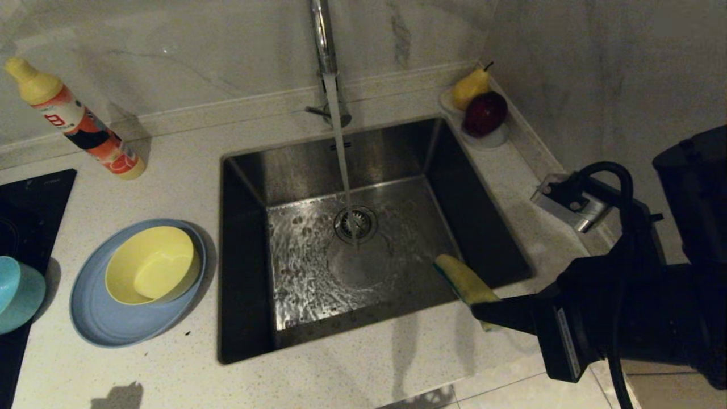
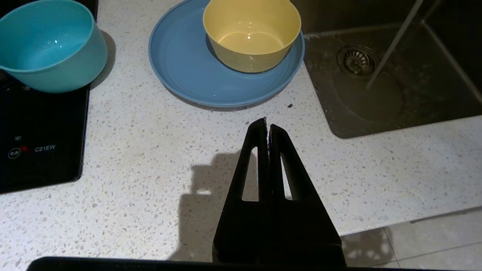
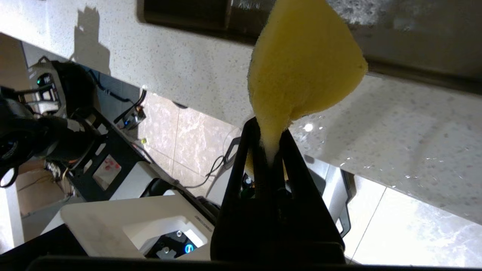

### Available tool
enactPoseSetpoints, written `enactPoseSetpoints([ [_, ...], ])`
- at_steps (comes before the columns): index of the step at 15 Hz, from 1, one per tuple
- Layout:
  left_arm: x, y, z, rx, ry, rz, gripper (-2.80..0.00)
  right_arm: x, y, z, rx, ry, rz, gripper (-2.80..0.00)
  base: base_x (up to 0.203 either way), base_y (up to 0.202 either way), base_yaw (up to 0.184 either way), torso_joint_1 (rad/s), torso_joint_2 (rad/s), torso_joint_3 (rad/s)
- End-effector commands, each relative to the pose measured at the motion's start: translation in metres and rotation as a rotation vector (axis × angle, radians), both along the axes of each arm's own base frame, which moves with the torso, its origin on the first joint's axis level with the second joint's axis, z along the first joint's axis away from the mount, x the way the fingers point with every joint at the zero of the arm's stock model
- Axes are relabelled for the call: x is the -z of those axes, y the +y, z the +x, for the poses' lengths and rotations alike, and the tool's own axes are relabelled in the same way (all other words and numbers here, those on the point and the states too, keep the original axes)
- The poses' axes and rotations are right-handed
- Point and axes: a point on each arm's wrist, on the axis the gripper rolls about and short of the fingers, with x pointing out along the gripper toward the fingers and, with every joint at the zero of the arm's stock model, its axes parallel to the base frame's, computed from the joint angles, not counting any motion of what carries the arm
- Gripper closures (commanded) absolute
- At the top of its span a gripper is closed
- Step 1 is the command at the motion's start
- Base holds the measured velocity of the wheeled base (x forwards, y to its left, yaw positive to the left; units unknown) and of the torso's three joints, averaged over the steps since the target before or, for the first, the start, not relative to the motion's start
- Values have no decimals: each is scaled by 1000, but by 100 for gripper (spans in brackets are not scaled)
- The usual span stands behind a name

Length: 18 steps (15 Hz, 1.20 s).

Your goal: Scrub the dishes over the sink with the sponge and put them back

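Observation:
My right gripper (image 1: 483, 311) (image 3: 269, 130) is shut on one end of the yellow sponge (image 1: 466, 279) (image 3: 303, 64). It holds the sponge above the front right corner of the steel sink (image 1: 244, 255). On the counter left of the sink lies the slate-blue plate (image 1: 99, 326) (image 2: 188, 75) with the pale-yellow bowl (image 1: 150, 264) (image 2: 252, 34) standing in it. The teal bowl (image 1: 17, 292) (image 2: 45, 45) sits further left on the hob's edge. My left gripper (image 2: 267, 126) hangs shut and empty over the counter in front of the plate, outside the head view.
Water runs from the chrome tap (image 1: 324, 34) onto the drain (image 1: 356, 222). A detergent bottle (image 1: 74, 119) stands at the back left. A white dish with a pear (image 1: 470, 85) and a red apple (image 1: 485, 113) stands at the sink's back right corner. A black hob (image 1: 28, 210) is at the left.

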Motion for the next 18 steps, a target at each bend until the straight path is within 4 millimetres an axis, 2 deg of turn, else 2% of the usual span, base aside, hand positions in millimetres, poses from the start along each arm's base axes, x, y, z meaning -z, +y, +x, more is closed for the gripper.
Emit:
enactPoseSetpoints([
  [1, 7, 0, 2, -10, 22, 7, 0, 3, 4, 0, -1, 20, -1, 0, 0, 0, 0, 0, 0, 0],
  [2, -6, 1, -2, -29, -15, 6, 0, -2, -1, -4, 7, 15, 22, 0, 0, 0, 0, 0, 0, 0],
  [6, -84, 3, -32, -154, -170, 28, 0, -11, -13, -12, 11, -5, 48, 0, 0, 0, 0, 0, 0, 0],
  [8, -126, 5, -32, -236, -172, 41, 0, -12, -14, -13, 10, -9, 51, 0, 0, 0, 0, 0, 0, 0],
  [9, -146, 6, -25, -299, -151, 38, 0, -9, -13, -12, 8, -2, 45, 0, 0, 0, 0, 0, 0, 0],
  [12, -187, 10, 13, -455, -38, 43, 0, -2, -10, -8, -1, 20, 35, 0, 0, 0, 0, 0, 0, 0],
  [15, -203, 11, 73, -506, 139, 109, 0, -2, -10, -7, -6, 26, 39, 0, 0, 0, 0, 0, 0, 0],
  [18, -219, 13, 141, -559, 278, 153, 0, 4, -7, -1, 4, 46, 23, 0, 0, 0, 0, 0, 0, 0],
])
